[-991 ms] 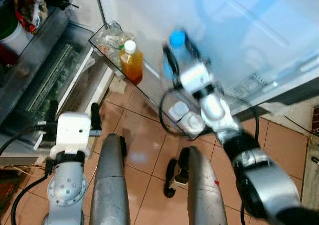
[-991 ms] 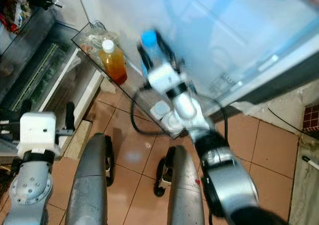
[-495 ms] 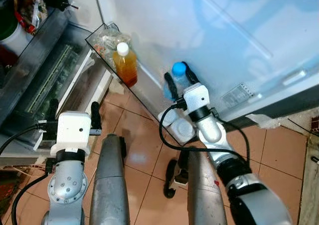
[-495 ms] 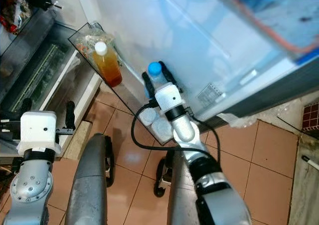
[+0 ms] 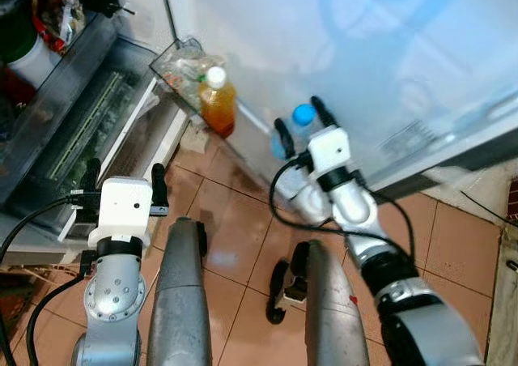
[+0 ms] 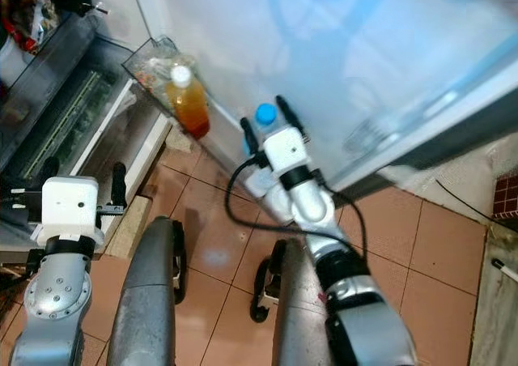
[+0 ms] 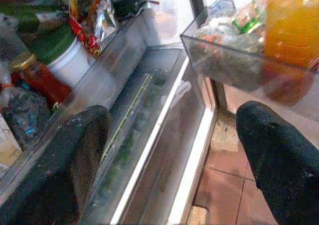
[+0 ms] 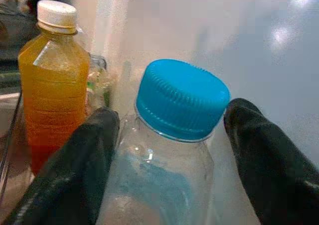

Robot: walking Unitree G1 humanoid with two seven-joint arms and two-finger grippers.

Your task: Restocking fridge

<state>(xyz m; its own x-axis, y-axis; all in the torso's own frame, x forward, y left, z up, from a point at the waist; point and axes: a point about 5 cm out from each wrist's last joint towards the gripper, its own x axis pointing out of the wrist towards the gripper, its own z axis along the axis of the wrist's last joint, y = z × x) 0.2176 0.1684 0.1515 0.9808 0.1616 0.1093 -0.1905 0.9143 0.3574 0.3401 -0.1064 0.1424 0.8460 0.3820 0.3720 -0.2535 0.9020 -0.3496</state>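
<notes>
Right gripper point(image 5: 300, 128) jaws straddle blue-capped bottle point(image 8: 169, 150) in door shelf point(image 5: 259, 151); withdraw straight, avoid tipping. Left gripper point(image 7: 169, 155) jaws wide, idle.

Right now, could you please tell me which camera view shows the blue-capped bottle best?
The right wrist view: the blue-capped bottle sits close up between the right pincer fingers, cap ridges sharp. Both head views show it small, mostly its cap, by the fridge door. The left wrist view faces the fridge shelves.

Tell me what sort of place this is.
Likely a home kitchen, at an open fridge: a door shelf holding an orange drink bottle, stocked inner shelves, terracotta floor tiles.
</notes>
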